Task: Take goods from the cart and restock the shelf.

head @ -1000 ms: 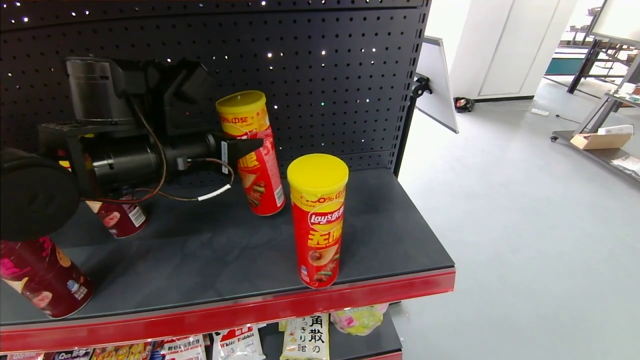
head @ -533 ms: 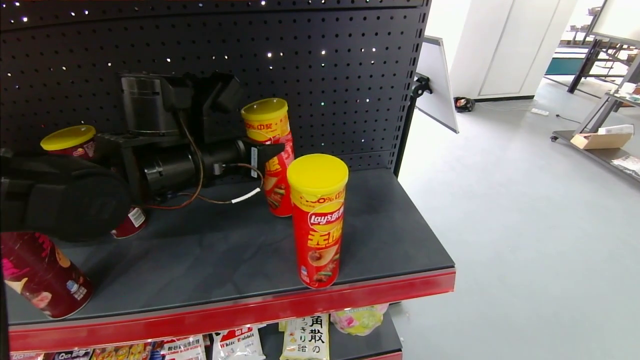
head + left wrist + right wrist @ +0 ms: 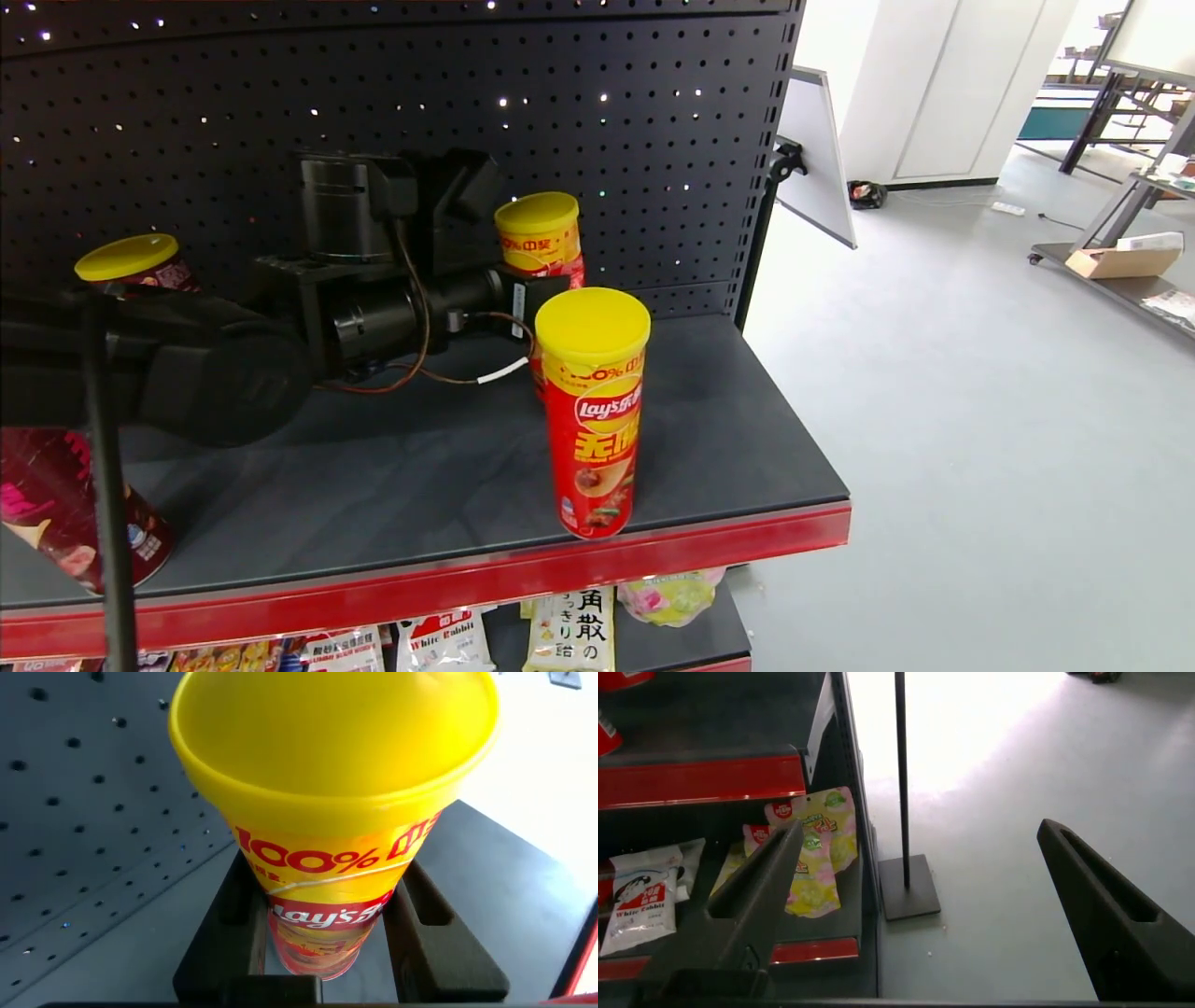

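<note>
Fingers [image 3: 229, 943] of the left gripper [image 3: 322, 952] are pressed against both sides of a red chips can [image 3: 540, 233] with a yellow lid, pinching it just below the lid. In the head view we see the arm coming in from the left edge of the frame. The can it holds stands upright at the centre of the frame, close in front of the black pegboard [image 3: 373, 93]. A second can of the same kind, the front can [image 3: 593, 411], stands at the lip of the dark shelf [image 3: 420, 467], lower and slightly right of the held one. It hides the held can's lower half, so we cannot tell whether that can's base touches the shelf. The two cans overlap in the picture, and we cannot tell whether they touch. In the left wrist view the yellow lid takes up the upper middle of the frame, with one black finger on either side of the red body beneath it. At the left of the head view we see two dark red cans: a yellow-lidded one [image 3: 131, 261] behind the arm and another [image 3: 56, 532] in the lower left corner. The right gripper [image 3: 920, 831] is spread wide with nothing between its fingers, hanging low beside the shelving. Beyond it, snack bags [image 3: 813, 849] lie on a lower shelf.
</note>
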